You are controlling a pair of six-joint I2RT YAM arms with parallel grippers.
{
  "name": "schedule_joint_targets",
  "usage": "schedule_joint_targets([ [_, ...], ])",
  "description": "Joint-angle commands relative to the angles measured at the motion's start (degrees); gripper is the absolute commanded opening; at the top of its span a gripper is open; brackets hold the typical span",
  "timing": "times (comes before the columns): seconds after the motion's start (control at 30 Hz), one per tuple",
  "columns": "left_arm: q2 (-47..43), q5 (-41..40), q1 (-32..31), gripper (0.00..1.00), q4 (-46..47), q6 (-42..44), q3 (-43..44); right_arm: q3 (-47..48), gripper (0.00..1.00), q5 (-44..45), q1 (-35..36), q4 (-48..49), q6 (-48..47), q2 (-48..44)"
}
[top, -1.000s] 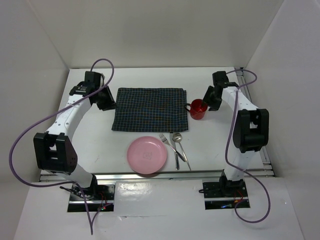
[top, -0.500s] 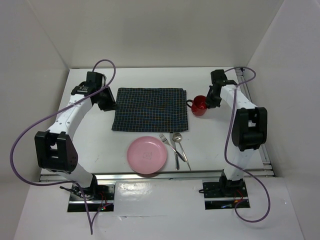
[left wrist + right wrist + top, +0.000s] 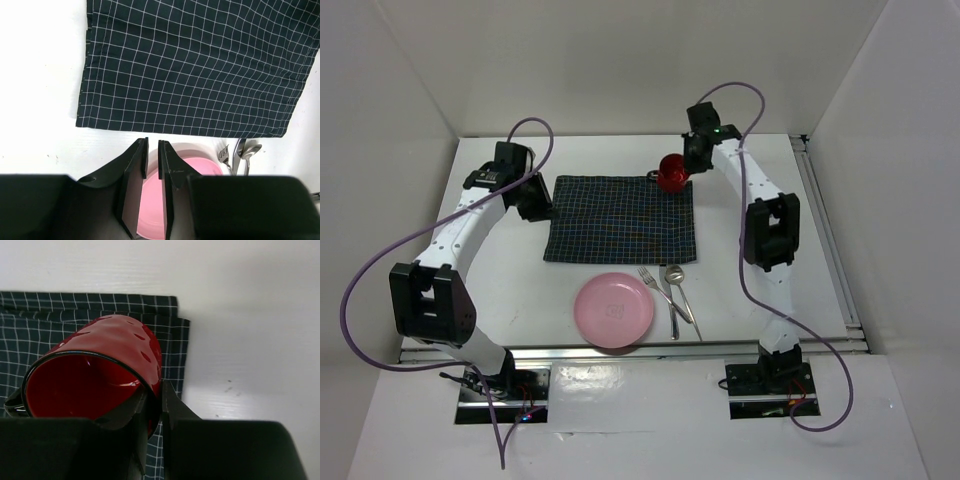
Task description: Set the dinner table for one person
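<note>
Red mug (image 3: 125,335) pinched in right hand (image 3: 161,390) (wrist view shows rim); left hand (image 3: 152,145) ajar.

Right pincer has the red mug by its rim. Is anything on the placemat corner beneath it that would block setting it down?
Nothing visible does. The right pincer grips the red mug over the placemat's far right corner, which is bare cloth. The pink plate, fork and spoon lie off the cloth, nearer the arms.
</note>
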Motion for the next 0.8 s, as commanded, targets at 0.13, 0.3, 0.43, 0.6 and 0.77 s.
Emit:
schedule_joint_targets([
  [0.13,0.2,-0.3,-0.2,0.32,-0.5,1.0,2.1,10.0,0.0,-0.5,1.1,-2.7,-6.0,4.4],
  [0.3,0.2,0.2,-0.2,0.32,-1.1,1.0,2.1,10.5,0.0,-0.6,1.1,-3.4,-7.1,6.8],
  [0.43,0.2,0.2,-0.2,0.32,-1.1,1.0,1.6,8.3,0.0,1.3,1.1,-3.4,-7.6,6.8],
  [0.6,0.2,0.2,-0.2,0.32,-1.1,1.0,2.2,7.8,0.0,1.3,1.1,-2.7,-8.2,8.3],
  [0.77,0.2,0.2,-0.8,0.34,-2.2,1.0,2.7,8.3,0.15,1.3,0.6,-3.2,-7.6,9.7],
])
